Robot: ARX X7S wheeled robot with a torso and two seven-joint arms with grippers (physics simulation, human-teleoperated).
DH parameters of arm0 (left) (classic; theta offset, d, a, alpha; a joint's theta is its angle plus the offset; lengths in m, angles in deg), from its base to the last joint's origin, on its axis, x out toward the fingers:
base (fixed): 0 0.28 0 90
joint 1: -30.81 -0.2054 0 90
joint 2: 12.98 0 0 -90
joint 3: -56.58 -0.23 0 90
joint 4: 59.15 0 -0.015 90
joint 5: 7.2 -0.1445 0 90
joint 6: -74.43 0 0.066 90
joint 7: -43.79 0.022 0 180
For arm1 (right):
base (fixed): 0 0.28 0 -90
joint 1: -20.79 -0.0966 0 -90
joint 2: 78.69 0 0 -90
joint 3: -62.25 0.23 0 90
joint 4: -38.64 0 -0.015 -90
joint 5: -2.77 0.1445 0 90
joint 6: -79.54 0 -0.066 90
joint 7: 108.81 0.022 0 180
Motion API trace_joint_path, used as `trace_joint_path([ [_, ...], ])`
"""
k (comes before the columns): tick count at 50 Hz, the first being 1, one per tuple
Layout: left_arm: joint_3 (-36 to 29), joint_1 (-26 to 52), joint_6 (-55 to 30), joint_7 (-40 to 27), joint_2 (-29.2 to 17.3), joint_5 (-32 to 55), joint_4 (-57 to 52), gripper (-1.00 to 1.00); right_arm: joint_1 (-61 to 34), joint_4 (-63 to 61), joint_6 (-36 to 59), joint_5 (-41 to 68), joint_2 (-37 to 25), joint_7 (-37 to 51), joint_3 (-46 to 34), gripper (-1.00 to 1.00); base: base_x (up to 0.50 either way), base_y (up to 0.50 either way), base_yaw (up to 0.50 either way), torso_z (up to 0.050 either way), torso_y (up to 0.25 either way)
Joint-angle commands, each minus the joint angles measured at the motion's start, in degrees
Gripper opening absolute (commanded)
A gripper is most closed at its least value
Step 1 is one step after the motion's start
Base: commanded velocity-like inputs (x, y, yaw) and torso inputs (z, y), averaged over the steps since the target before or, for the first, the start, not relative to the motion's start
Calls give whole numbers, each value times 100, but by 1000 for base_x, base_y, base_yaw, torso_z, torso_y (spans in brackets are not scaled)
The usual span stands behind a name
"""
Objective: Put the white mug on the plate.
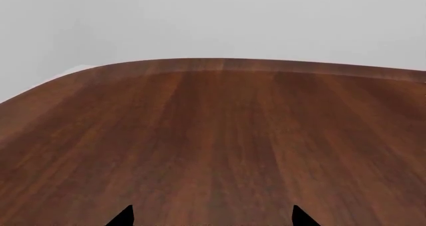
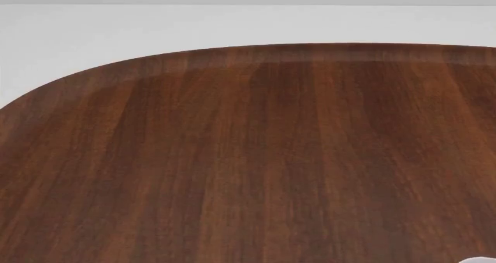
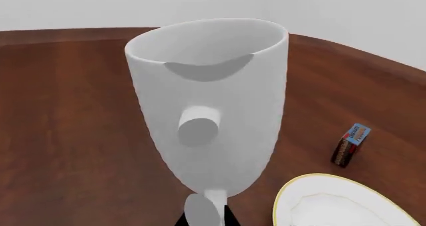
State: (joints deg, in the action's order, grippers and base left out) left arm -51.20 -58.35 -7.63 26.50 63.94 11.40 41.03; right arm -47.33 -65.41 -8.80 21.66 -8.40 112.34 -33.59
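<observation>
The white mug (image 3: 226, 86) fills the right wrist view, upright, with its handle turned toward the camera. My right gripper (image 3: 207, 220) is shut on the mug's handle; only its dark fingertips show on either side of the handle. The plate (image 3: 313, 180), white with a pale tan rim, lies on the wooden table just beside the mug's base. My left gripper (image 1: 213, 217) is open and empty above bare table, its two dark fingertips wide apart. In the head view neither gripper shows.
A small red and blue box (image 3: 350, 144) stands on the table beyond the plate. The dark wooden table (image 2: 248, 158) has a rounded far edge against a plain grey wall. A small white sliver (image 2: 480, 259) shows at the head view's lower right corner.
</observation>
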Motion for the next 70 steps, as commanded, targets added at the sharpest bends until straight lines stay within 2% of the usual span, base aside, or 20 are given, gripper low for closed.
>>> trace_joint_path([
  [1,-21,0,22,-10,-13,21,3,100,383,-360,-9,-101,-103,228,239,-100,0,0,0,0,0],
  [10,-49,-18,41,-16,-27,25,-14,100,424,-220,-133,-146,-169,325,446,-100,0,0,0,0,0],
  [22,-80,-17,37,-64,-49,5,-62,100,487,328,-685,221,-197,130,892,-100,0,0,0,0,1],
  [24,-110,-32,24,-61,-47,-1,-92,100,420,531,-840,553,-132,-62,981,-100,0,0,0,0,0],
  [41,-189,-43,34,-86,-51,-25,-95,100,512,635,-939,449,-323,65,1291,-100,0,0,0,0,0],
  [70,-254,-24,58,-129,-85,0,-91,100,480,1513,-1722,902,-84,-321,1681,-100,0,0,0,0,0],
])
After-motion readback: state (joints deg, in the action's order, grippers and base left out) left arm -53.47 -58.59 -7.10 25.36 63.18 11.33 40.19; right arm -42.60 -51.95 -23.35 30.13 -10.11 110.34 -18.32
